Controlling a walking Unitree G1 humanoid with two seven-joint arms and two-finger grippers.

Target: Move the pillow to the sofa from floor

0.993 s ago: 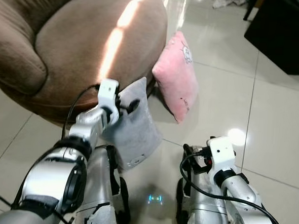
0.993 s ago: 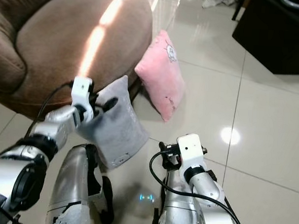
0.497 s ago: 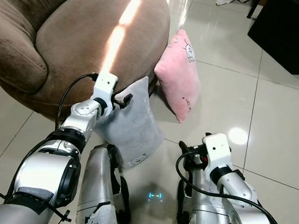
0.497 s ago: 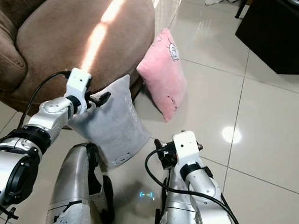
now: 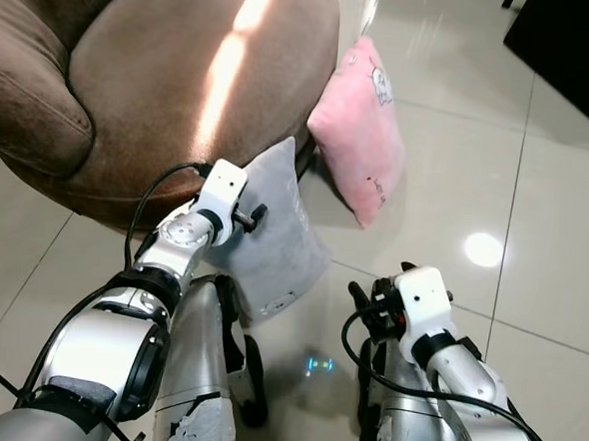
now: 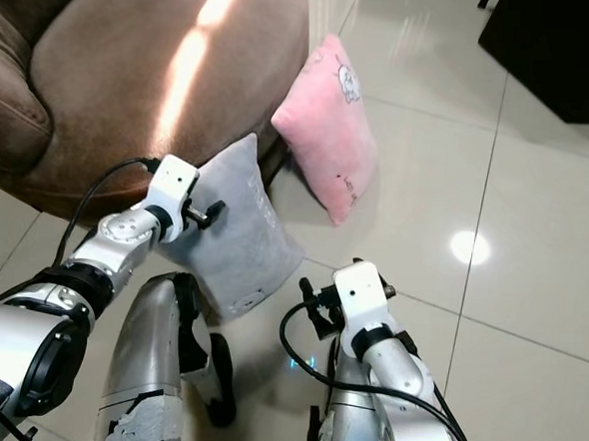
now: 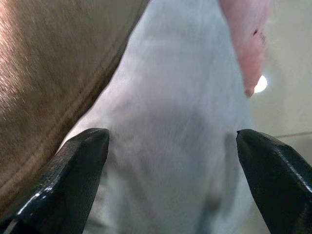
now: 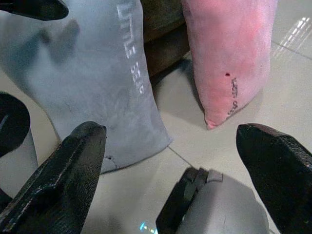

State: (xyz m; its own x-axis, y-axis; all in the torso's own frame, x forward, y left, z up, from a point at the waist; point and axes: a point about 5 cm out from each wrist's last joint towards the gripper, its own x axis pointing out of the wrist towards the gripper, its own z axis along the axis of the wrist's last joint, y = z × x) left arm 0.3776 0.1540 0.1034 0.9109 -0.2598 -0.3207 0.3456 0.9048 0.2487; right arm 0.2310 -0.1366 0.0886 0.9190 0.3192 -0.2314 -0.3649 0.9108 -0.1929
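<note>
Grey pillow [image 5: 271, 244] leaning upright on tiled floor [image 5: 552, 266] against front edge of brown sofa [image 5: 163, 83], pink pillow [image 5: 360, 135] standing just beside. Left gripper [image 7: 170, 161] hovering at grey pillow's top, fingers spread. Right gripper [image 8: 170, 161] hanging low, fingers splayed wide.

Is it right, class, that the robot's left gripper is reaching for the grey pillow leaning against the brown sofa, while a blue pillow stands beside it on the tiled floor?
Not quite. The second pillow is pink, not blue, as the left eye view shows. The rest holds: the left gripper, fingers open, is at the grey pillow leaning against the brown sofa, on the tiled floor.
</note>
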